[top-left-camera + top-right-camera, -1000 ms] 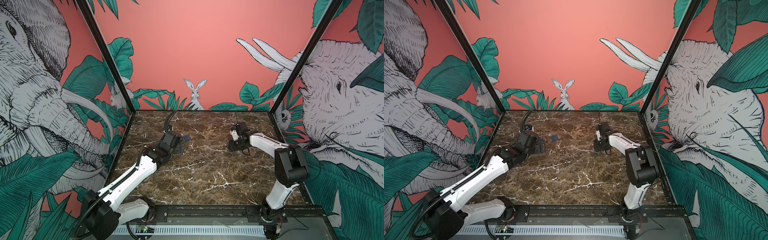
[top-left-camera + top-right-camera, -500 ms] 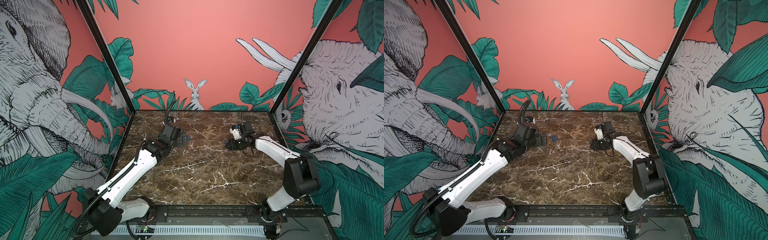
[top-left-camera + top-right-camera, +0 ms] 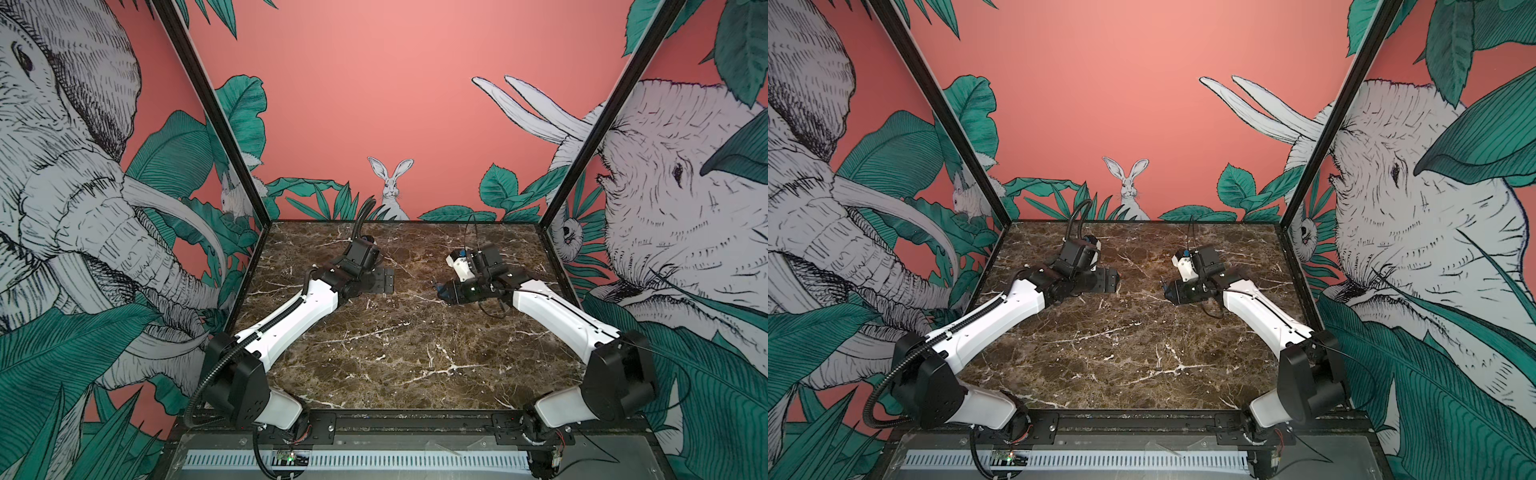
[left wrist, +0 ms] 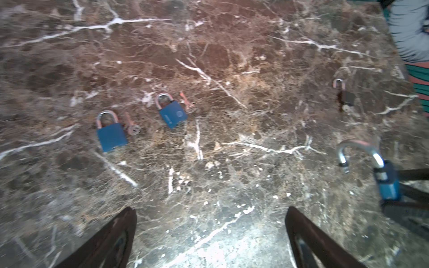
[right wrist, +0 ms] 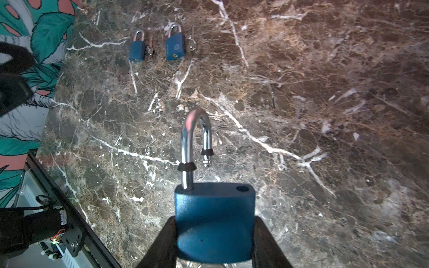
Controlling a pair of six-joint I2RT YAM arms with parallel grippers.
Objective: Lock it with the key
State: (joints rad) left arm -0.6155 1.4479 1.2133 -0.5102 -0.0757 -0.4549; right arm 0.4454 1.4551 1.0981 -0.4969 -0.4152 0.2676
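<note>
Item 1: blue padlock (image 5: 213,204), clamped by its body between the right fingers (image 5: 160,243), clear of the tabletop (image 5: 325,92). Shackle (image 5: 196,130) open: one leg seated in the body, free end lifted out of its hole. Keyhole end hidden behind the grip. Seen side-on in the left wrist view as well.

Item 2: left fingers (image 4: 111,241), spread wide, gripping nothing, poised over bare marble, well apart from the right fingers.

Item 3: second blue padlock (image 4: 111,137), flat on the tabletop, shackle closed, with first key (image 4: 132,126) lying just beside it.

Item 4: third blue padlock (image 4: 173,113), flat, near item 3, shackle closed, keyhole visible in the right wrist view, with second key (image 4: 188,104) just beside it.

Item 5: small dark padlock (image 4: 346,97), on the tabletop, well apart from the blue pair; too blurred for finer detail.
</note>
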